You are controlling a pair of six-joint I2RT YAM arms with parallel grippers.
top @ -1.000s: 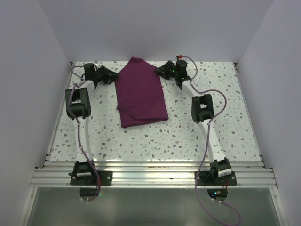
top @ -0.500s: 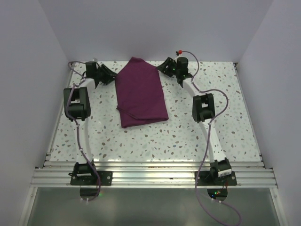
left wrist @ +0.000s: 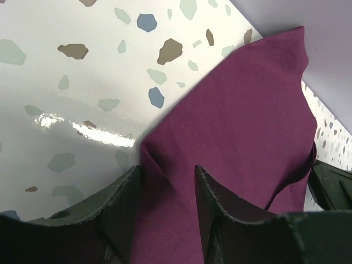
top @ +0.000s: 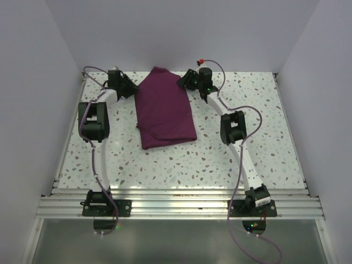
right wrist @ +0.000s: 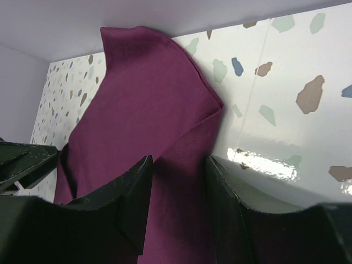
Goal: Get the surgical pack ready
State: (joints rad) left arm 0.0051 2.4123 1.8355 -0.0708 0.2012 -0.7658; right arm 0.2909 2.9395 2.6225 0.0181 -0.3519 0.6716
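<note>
My left claw (left wrist: 166,177) stands half open above the edge of the plum cloth (left wrist: 236,132), holding nothing. My right claw (right wrist: 179,165) hangs likewise, empty

Lit brightly and evenly from overhead in the top view. Throws only soft, pale shadows onto the speckled surface (top: 181,165). Shines off the metal rail (top: 181,203) at the near edge. Glares white in a streak on the glossy surface in the left wrist view, and again in the right wrist view. Renders the purple cloth (left wrist: 231,126) crisp and richly coloured. Sinks to near black on the left hand (left wrist: 165,220) and right hand (right wrist: 176,212) at the bottom edges, slightly soft.
</note>
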